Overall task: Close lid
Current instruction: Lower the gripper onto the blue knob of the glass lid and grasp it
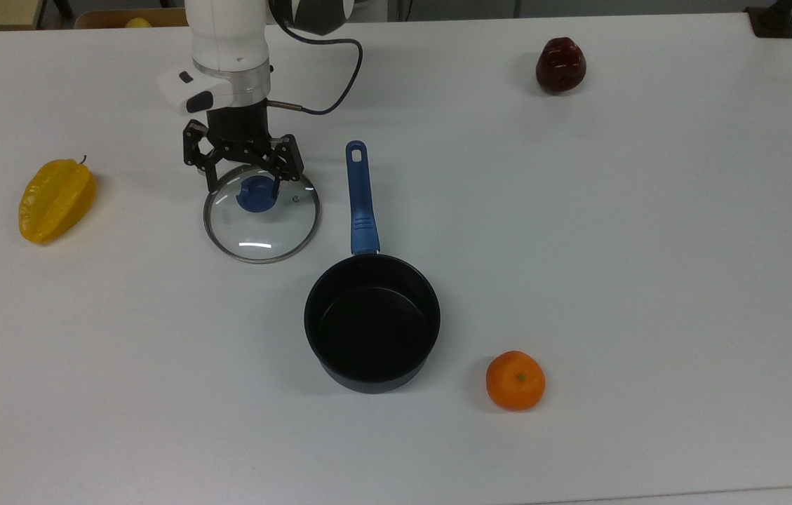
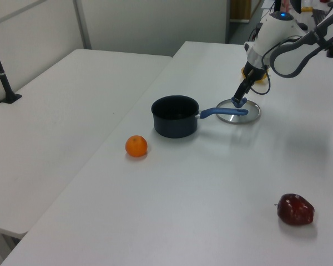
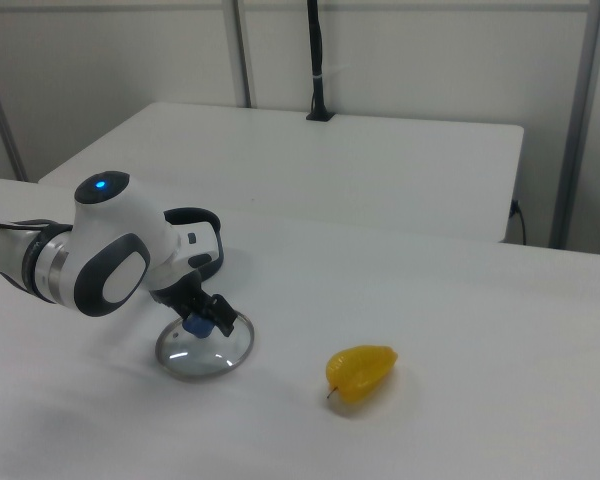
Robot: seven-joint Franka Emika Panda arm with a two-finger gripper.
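My gripper (image 1: 244, 188) is down over the lid (image 1: 262, 220), with my fingers (image 1: 212, 184) wide open, one on each side of the blue knob (image 1: 256, 194). I am holding nothing yet. The lid lies flat on the table (image 1: 578, 280), just to the top view's left of the pot handle (image 1: 360, 200). The pot (image 1: 372, 321) is open and sits nearer the bottom of the top view, at the end of that handle. I think I am at the grab step. Next I should squeeze my fingers onto the knob, lift the lid up, carry it over the pot and set it down on top. A yellow fruit (image 1: 56, 200) is far off to the top view's left, an orange (image 1: 515, 380) near the pot, and a dark red fruit (image 1: 560, 64) far away
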